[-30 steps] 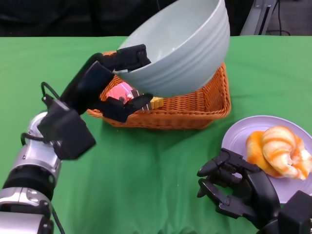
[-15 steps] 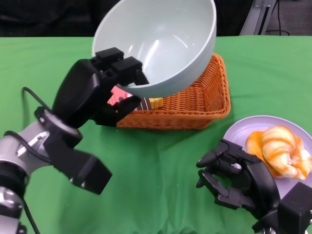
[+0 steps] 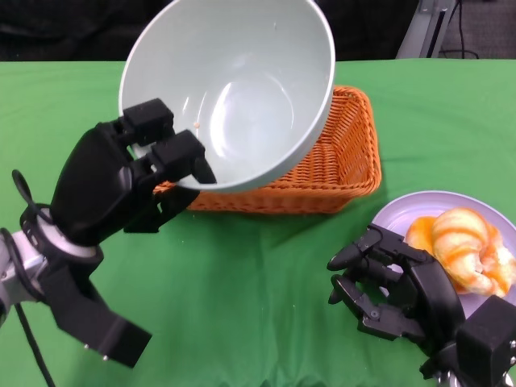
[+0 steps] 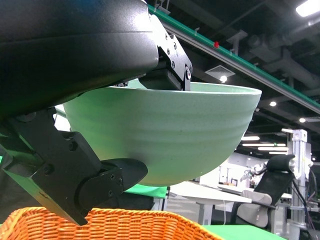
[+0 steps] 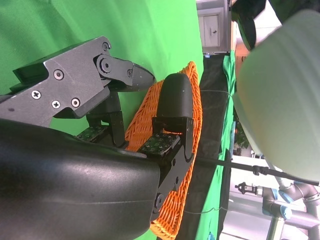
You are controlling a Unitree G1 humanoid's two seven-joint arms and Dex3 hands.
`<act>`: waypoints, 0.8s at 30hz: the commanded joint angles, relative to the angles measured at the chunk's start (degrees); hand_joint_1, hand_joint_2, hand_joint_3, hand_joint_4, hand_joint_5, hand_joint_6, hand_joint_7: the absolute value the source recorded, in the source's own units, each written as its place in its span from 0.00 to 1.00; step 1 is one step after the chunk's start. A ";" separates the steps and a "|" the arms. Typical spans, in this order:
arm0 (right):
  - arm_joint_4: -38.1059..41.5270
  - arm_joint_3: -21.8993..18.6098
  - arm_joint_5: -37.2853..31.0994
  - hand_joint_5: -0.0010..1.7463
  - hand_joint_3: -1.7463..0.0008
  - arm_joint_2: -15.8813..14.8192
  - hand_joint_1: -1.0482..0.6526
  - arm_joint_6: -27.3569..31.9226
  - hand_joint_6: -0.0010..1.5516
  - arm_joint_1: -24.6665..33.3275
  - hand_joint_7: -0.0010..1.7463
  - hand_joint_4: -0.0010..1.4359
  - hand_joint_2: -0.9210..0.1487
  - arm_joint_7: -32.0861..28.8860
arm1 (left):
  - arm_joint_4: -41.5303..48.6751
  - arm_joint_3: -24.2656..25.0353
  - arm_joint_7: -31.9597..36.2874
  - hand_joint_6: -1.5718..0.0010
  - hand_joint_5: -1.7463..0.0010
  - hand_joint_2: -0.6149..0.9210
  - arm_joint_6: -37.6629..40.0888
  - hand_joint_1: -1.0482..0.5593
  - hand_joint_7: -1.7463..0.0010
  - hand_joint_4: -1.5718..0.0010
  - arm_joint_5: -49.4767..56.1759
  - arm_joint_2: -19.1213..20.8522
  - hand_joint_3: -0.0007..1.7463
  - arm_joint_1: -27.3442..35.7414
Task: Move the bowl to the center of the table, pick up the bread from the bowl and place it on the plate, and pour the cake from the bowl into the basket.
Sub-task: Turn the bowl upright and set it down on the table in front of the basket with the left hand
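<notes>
Head view first: I see my left hand [image 3: 133, 173] raised above the green cloth-covered table [image 3: 258, 266], gripping the pale green round bowl [image 3: 234, 89] at its near rim, with fingers over the lip on the inside and the thumb under the outer wall. The bowl is tilted so that its opening faces toward the camera, and its inside shows only some small crumbs. It hangs in the air just in front of and above the orange woven wicker basket [image 3: 339, 161], and it hides most of the basket's inside from me, so I cannot tell what lies in there. In the left wrist view the bowl's ribbed wall [image 4: 165, 135] is above the basket's rim [image 4: 100, 225] without touching it. My right hand [image 3: 387, 294] rests low near the table's front right part, fingers curled and nearly closed, holding nothing. Just beside it, to the right, stands the lilac round plate [image 3: 395, 222] with the orange-and-white striped bread [image 3: 459, 246] lying on it. Between the two hands, a wide bare strip of green cloth lies before the basket's front edge.
</notes>
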 commanded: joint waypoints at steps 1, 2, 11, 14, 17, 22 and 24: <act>-1.58 -0.41 0.49 0.82 0.61 -0.78 0.55 0.70 0.45 0.52 0.65 0.49 0.22 -0.19 | -1.23 -1.32 2.90 0.60 0.00 0.67 0.51 0.65 0.06 0.54 -0.05 2.31 0.73 2.07; -1.86 -0.42 0.52 0.82 0.61 -0.79 0.55 0.96 0.45 0.64 0.65 0.49 0.22 -0.21 | -1.39 -1.71 3.40 0.59 0.00 0.66 0.75 0.65 0.07 0.54 0.09 2.52 0.72 2.51; -2.18 -0.72 1.05 0.81 0.66 -0.98 0.54 1.96 0.46 0.56 0.62 0.49 0.18 0.71 | -2.80 -6.20 9.32 0.64 0.00 0.70 5.53 0.67 0.00 0.55 3.49 5.29 0.58 6.40; -2.53 -0.88 1.11 0.81 0.67 -0.85 0.55 2.48 0.47 0.58 0.62 0.49 0.17 0.78 | -3.66 -7.64 11.60 0.64 0.00 0.66 7.36 0.69 0.00 0.55 4.51 5.91 0.63 7.92; -2.76 -1.07 1.20 0.81 0.67 -0.68 0.54 2.49 0.47 0.59 0.61 0.50 0.17 0.69 | -4.17 -8.77 13.27 0.63 0.00 0.63 8.84 0.70 0.00 0.55 4.97 6.39 0.62 9.67; -2.98 -1.25 1.24 0.80 0.68 -0.92 0.53 2.37 0.47 0.56 0.61 0.50 0.17 0.80 | -4.62 -10.39 15.45 0.63 0.00 0.66 10.76 0.68 0.00 0.54 5.25 7.24 0.61 12.28; -3.02 -1.32 1.13 0.81 0.68 -0.95 0.54 2.31 0.47 0.53 0.61 0.50 0.16 0.68 | -4.81 -10.85 16.07 0.63 0.00 0.67 11.16 0.68 0.00 0.54 5.08 7.49 0.61 13.10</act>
